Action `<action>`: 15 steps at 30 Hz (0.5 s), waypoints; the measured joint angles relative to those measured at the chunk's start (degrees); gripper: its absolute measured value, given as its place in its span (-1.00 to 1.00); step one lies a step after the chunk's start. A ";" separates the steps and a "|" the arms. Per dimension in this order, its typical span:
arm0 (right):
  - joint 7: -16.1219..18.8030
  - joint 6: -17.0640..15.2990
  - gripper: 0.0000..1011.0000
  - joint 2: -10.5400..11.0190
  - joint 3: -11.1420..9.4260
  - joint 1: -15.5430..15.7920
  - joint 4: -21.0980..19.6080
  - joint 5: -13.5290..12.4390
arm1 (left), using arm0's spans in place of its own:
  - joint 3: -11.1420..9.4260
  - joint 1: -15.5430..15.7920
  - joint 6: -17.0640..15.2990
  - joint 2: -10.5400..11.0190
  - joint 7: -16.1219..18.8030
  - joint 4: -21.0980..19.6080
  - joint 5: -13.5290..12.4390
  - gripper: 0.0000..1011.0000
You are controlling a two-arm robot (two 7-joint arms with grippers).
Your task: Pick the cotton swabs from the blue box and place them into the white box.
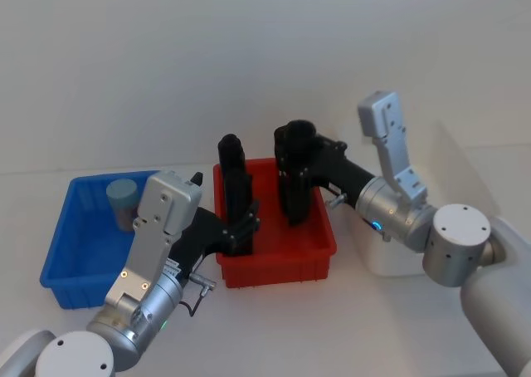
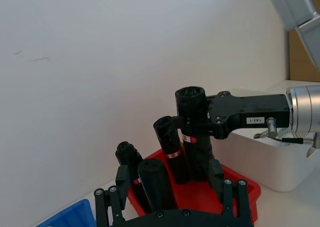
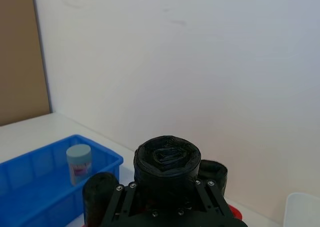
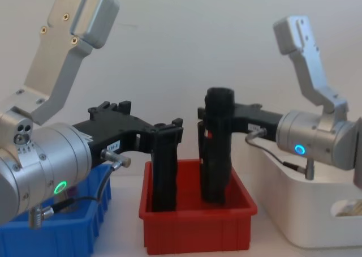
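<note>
- In the blue box (image 1: 70, 244), at its far end, one jar of cotton swabs (image 1: 124, 203) stands upright with its pale blue lid on; nothing touches it.
- The blue box sits on the desk (image 1: 348, 327) at the robot's left, just beside a red bin (image 1: 278, 265).
- The white box (image 4: 317, 211) sits on the far side of the red bin, at the robot's right; something pale lies at its bottom corner in the chest view, too small to identify.
- Tall black handle-shaped objects (image 2: 170, 149) stand upright in the red bin.
- The left end effector (image 1: 245, 223) reaches over the red bin's near left part; its fingers are open around one black object (image 4: 164, 172) standing in the bin.
- The right end effector (image 1: 294, 165) reaches in from the white box side over the bin's far part; it is clamped on the tallest black object (image 4: 218, 149), whose base sits at the level of the bin's floor.
- In the right wrist view that object's round top (image 3: 167, 159) lies between the jaws.
</note>
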State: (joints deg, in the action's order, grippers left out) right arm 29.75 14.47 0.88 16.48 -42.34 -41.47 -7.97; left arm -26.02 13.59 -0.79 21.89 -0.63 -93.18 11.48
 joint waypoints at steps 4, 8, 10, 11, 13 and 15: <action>-1.15 -1.80 -0.15 1.00 -0.23 2.84 -7.20 -0.65 | 0.00 0.00 0.00 0.00 0.00 0.00 0.00 0.99; -2.54 -3.43 -0.15 1.83 -0.41 5.21 -12.64 -0.99 | 0.00 0.00 0.00 0.00 0.00 0.00 0.00 0.99; -3.66 -4.48 -0.15 2.37 -0.55 6.64 -15.88 -1.03 | 0.00 0.00 0.00 0.00 0.00 0.00 0.00 0.99; -4.50 -5.24 -0.15 2.67 -0.63 7.44 -17.65 -1.04 | 0.00 0.00 0.00 0.00 0.00 0.00 0.00 0.99; -5.29 -5.87 -0.15 3.03 -0.77 8.30 -19.55 -1.04 | 0.00 0.00 0.00 0.00 0.00 0.00 0.00 0.99; -6.18 -6.67 -0.15 3.35 -0.88 9.03 -21.15 -1.02 | 0.00 0.00 0.00 0.00 0.00 0.00 0.00 0.99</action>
State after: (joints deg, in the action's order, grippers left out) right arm 23.57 7.80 4.23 15.60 -33.31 -62.63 -8.99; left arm -26.03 13.59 -0.79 21.89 -0.63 -93.18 11.48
